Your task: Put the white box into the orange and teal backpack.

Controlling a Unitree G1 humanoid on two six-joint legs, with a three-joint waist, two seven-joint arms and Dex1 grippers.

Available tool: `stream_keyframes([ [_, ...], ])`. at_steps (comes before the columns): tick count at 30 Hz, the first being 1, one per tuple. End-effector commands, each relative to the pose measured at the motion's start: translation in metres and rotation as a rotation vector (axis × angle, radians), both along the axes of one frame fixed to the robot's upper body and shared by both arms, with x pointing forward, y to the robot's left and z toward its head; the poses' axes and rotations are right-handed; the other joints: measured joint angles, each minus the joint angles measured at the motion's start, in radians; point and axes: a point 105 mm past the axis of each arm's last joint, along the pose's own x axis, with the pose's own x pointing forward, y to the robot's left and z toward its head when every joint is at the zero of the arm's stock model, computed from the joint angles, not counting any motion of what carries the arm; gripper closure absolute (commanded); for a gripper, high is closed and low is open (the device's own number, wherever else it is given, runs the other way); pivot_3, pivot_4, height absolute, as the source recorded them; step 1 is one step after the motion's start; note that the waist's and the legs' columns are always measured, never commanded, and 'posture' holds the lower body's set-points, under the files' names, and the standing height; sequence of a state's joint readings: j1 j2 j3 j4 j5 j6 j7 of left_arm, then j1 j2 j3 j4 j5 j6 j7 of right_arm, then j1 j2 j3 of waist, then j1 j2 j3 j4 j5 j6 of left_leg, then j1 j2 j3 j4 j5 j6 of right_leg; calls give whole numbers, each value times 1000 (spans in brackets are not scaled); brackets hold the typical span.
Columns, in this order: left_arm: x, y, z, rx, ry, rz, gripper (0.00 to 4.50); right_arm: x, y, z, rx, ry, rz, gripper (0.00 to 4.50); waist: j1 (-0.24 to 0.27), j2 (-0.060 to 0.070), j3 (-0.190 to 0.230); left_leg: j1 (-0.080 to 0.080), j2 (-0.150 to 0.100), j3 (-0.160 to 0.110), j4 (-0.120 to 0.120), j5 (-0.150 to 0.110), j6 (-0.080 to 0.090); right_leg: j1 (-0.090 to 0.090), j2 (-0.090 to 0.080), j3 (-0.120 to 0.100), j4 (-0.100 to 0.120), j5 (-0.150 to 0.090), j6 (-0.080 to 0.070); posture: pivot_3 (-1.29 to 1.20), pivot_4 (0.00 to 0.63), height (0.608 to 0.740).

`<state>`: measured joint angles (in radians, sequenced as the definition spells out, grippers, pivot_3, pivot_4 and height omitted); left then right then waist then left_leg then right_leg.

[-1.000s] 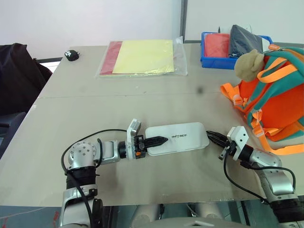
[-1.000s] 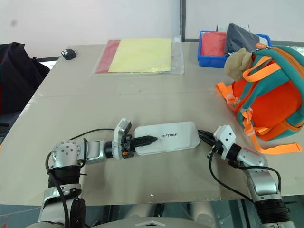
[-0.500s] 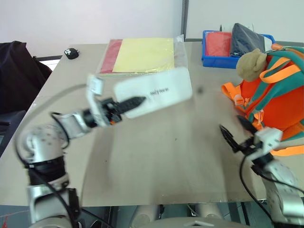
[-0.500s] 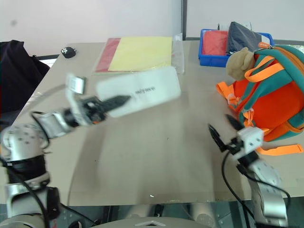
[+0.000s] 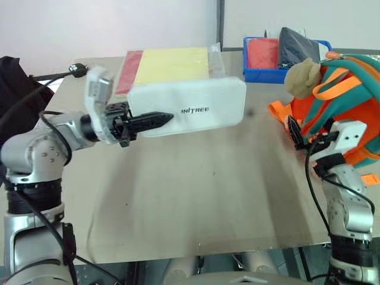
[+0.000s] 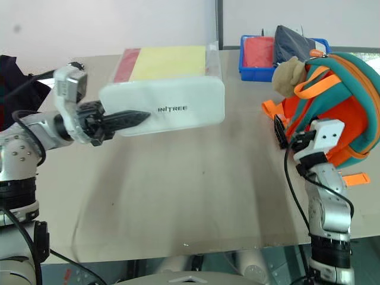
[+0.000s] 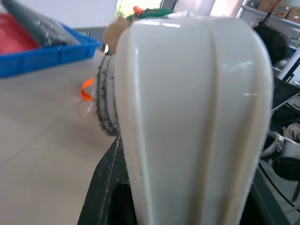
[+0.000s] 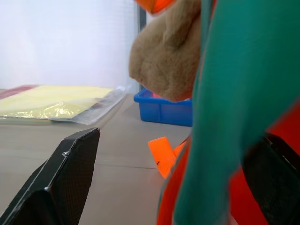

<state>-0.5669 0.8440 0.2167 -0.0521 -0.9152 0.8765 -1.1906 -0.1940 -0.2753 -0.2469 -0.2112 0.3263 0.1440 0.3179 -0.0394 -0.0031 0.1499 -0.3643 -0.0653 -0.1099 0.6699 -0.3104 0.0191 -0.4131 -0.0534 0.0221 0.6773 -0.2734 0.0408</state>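
The flat white rectangular box (image 5: 190, 108) hangs above the worktop (image 5: 202, 190), its long axis level and pointing toward the soft orange and teal backpack (image 5: 347, 101). The left gripper (image 5: 155, 120) fingers clamp its near end. The right gripper (image 5: 297, 132), fingers apart, sits against the backpack.

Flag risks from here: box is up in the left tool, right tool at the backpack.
1. The left tool pinches the white box at one end only, so the long free end could sag or slip out.
2. No opening shows on the orange and teal backpack; the box may just push it over.
3. The open right tool sits among the orange straps and plush toy and could snag.
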Motion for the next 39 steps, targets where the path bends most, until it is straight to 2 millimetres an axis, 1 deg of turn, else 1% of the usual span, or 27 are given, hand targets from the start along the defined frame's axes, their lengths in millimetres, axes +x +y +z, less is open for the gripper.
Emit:
stream_keyframes([
  [1, -1, 2, 15, -5, -90, -7, 3467, 8, -2, 14, 3, -27, -8, 815, 0, 0, 0, 0, 0, 0, -1, 0, 0, 0, 0, 0, -1, 0, 0, 0, 150, 740],
  [4, -2, 6, 19, -17, -105, 9, 3467, 9, 3, 20, 1, -47, 34, 2288, 0, 0, 0, -1, 0, -2, -1, 0, 0, -1, 0, -2, -3, 0, 0, 0, 150, 740],
  [6, -1, 11, 19, -15, -109, 29, 3467, 8, 5, 23, -7, -53, 56, 3429, -2, 0, 0, -3, 0, -2, -2, 0, 0, -1, 0, -2, -5, 0, 0, 0, 150, 740],
  [7, -1, 14, 18, -13, -109, 44, 3467, 6, 9, 25, -36, -57, 91, 3669, -3, 0, 0, -3, 0, -2, -2, 0, 0, -1, 0, -2, -6, 0, 0, 0, 150, 740],
  [9, 1, 22, 14, 0, -106, 80, 3467, -3, 28, 30, -113, -62, 253, 4482, -5, 0, 0, -3, 0, -2, -1, 0, 0, -1, 0, 0, -5, 0, 0, 0, 150, 740],
  [10, 2, 24, 12, 6, -106, 92, 3467, -10, 39, 31, -144, -53, 354, 4482, -5, 0, 0, -2, 0, -2, -1, 0, 0, -1, 0, 0, -5, 0, 0, 0, 150, 740],
  [13, 4, 32, 9, 4, -110, 122, 3467, -33, 69, 46, -187, -22, 658, 4482, -4, 1, 1, -1, 0, -3, -2, 0, 0, -1, 1, -1, -3, 0, 0, 0, 150, 740],
  [15, 11, 41, 5, 6, -116, 176, 3467, -49, 86, 60, -191, -17, 837, 4482, -5, 1, 2, -1, 0, -4, -1, 0, 0, -1, 1, -1, -1, 0, 0, 0, 150, 740],
  [17, 21, 52, -1, -5, -133, 252, 3467, -62, 102, 67, -238, -17, 988, 4482, -5, 1, 2, -1, 0, -5, 0, 0, 0, -1, 1, -2, -1, 0, 0, 0, 150, 740],
  [18, 27, 58, -7, 3, -129, 295, 3467, -69, 110, 69, -271, -14, 1065, 4482, -5, 1, 2, -1, 0, -4, -1, 0, 0, -1, 0, -1, 0, 0, 0, 0, 150, 740],
  [19, 30, 63, -18, 34, -121, 322, 3467, -78, 119, 73, -291, -11, 1166, 4482, -4, 1, 2, 0, 0, -5, 0, 0, 0, -1, 0, -2, 0, 0, 0, 0, 150, 740],
  [22, 34, 69, -35, 94, -108, 350, 3467, -95, 132, 79, -302, 6, 1334, 4482, -3, 0, 2, -1, 0, -6, -1, 0, 0, -1, 0, -2, -1, 0, 0, 0, 150, 740],
  [24, 29, 66, -38, 86, -97, 323, 3467, -112, 134, 80, -259, 54, 1452, 4482, -1, -2, 3, -3, 0, -8, -1, 0, 0, -1, 0, -5, -4, 0, 0, 0, 150, 740],
  [25, 26, 63, -38, 85, -95, 309, 3467, -117, 134, 80, -240, 75, 1485, 4482, 1, -2, 4, -7, 0, -9, 0, 0, 0, -2, -1, -6, -6, 0, 0, 0, 150, 740],
  [27, 15, 56, -38, 82, -98, 255, 3467, -116, 118, 68, -208, 164, 1440, 4482, 5, -3, 3, -16, 0, -13, 5, 0, 0, -7, -1, -10, -7, 0, 0, 0, 150, 740],
  [29, 4, 50, -35, 63, -98, 197, 3467, -111, 96, 47, -210, 276, 1349, 4482, 13, -3, 3, -21, 0, -18, 13, 0, 0, -8, -1, -14, -8, 0, 0, 0, 150, 740],
  [33, -13, 45, -29, 35, -99, 118, 3467, -98, 62, 15, -209, 367, 1161, 4482, 25, -4, 3, -23, -2, -17, 14, -1, 1, -6, -3, -15, -13, 0, 1, 0, 150, 740],
  [34, -15, 45, -27, 32, -101, 100, 3467, -98, 57, 7, -226, 389, 1135, 4482, 27, -4, 3, -23, -2, -17, 14, -1, 1, -6, -3, -15, -13, 0, 1, 0, 150, 740],
  [36, -18, 46, -24, 30, -106, 85, 3467, -99, 54, -2, -254, 399, 1121, 4482, 28, -4, 3, -21, -1, -18, 13, -1, 1, -5, -2, -16, -11, 1, 1, 0, 150, 740],
  [39, -13, 54, -2, -22, -185, 101, 3467, -94, 64, -5, -240, 339, 1094, 4482, 28, -4, 4, -17, -1, -17, 13, -1, 1, -4, -2, -14, -5, 1, 1, 0, 150, 740],
])
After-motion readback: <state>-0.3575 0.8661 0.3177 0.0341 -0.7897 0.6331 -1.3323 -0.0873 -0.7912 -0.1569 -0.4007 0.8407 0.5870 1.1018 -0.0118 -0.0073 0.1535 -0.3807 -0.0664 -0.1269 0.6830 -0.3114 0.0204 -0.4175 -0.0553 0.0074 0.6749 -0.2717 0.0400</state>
